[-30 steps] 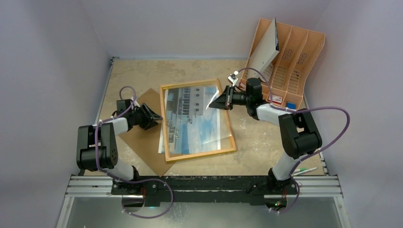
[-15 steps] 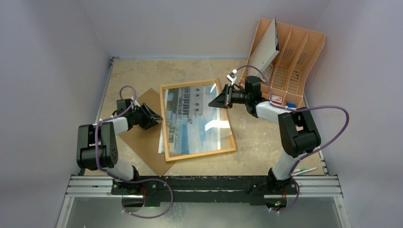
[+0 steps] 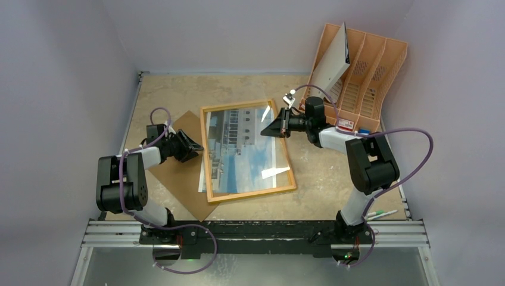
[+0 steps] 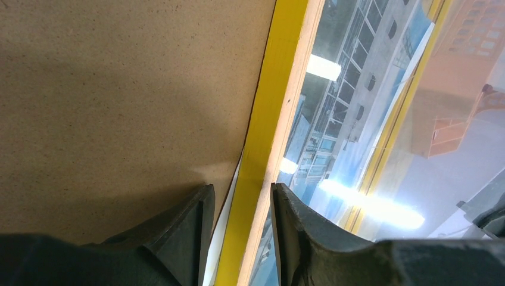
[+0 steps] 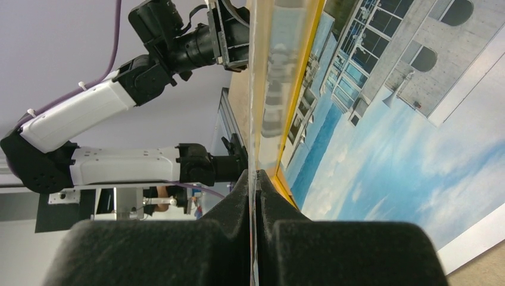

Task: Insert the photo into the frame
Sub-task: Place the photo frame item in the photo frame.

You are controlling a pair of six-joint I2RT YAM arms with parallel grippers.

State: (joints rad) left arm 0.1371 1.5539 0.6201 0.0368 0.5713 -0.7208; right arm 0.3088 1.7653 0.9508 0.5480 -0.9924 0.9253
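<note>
Backing board [image 3: 178, 179]: flat brown fibreboard with a matt, grainy surface. It lies at an angle at the far left. Your left arm hides its left corner and the frame covers its right corner.
Left gripper [image 4: 241, 189]: its dark fingers [image 4: 178, 226] stand a little apart, one on each side of the frame's left rail. You cannot tell from either view whether they press on the rail.
The frame [image 3: 250, 193]: a thin rectangle lying mid-table. It looks wood-toned from above, while the wrist view shows a yellow rail.
The photo [image 3: 238, 155]: a glossy print of a building under sky. It lies picture-up inside the frame opening, and a white strip of it pokes out past the left rail. Whether it is seated cannot be made out.
Clear sheet [image 5: 274, 71]: rigid and transparent, seen nearly edge-on. From above it shows only as glare, so its outline is hard to trace.
Right gripper [image 5: 255, 174]: the jaws are pinched tight on the clear sheet's edge, above the frame's far right corner.
File tray [image 3: 372, 59]: orange slotted plastic at the far right. A white sheet [image 3: 332, 59] leans in its leftmost slot.
</note>
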